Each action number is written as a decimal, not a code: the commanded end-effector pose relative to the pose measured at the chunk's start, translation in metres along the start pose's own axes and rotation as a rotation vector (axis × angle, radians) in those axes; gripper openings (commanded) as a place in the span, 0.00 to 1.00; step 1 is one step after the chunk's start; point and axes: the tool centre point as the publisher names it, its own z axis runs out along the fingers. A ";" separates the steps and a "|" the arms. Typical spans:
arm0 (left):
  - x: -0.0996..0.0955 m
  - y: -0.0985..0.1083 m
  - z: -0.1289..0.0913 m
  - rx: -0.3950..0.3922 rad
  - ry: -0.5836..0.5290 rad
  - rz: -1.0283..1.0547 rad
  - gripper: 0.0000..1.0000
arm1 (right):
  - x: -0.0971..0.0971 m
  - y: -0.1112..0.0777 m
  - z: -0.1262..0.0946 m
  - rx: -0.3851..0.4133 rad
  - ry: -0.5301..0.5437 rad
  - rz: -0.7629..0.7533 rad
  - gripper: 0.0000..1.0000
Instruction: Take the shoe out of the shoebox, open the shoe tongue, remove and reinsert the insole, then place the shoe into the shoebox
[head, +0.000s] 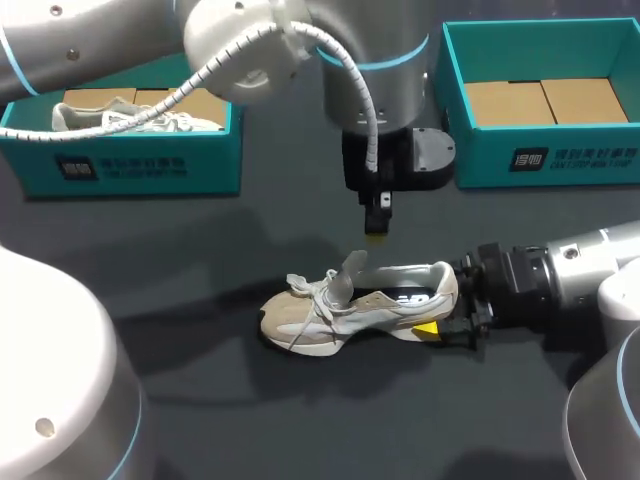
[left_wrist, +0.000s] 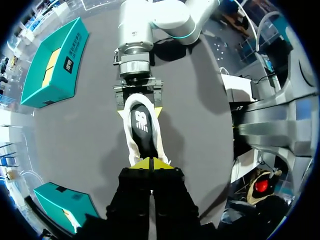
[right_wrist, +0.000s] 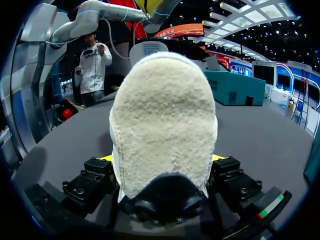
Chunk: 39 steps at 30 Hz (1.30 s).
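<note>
Table (head: 250, 420): dark grey, matte, flat, plain top filling head view edge to edge. Light comes from above, diffuse and even. Soft shadow (head: 190, 300) lies as blurred band from centre toward 9 o'clock. Second dark patch (head: 520, 350) sits toward 4 o'clock. Near edge at 6 o'clock uniformly dim. Left wrist view: same top (left_wrist: 75, 145) reads mid grey, smooth. Right wrist view: top (right_wrist: 260, 135) runs level to far edge, paler grey.

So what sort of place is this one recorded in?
Probably a robot demo stand for shoe handling in an exhibition hall: a dark table, teal shoeboxes, and a sneaker gripped at the heel by the right gripper.
</note>
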 end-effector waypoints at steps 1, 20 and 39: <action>0.006 -0.005 0.019 0.003 -0.029 0.008 0.00 | 0.000 0.000 -0.001 0.004 0.001 0.001 0.00; -0.006 -0.018 0.057 0.025 0.008 0.013 0.00 | 0.000 0.000 -0.001 0.004 0.001 0.001 0.00; -0.014 -0.030 0.090 0.016 0.025 0.003 0.00 | 0.000 0.000 -0.001 0.004 0.001 0.001 0.00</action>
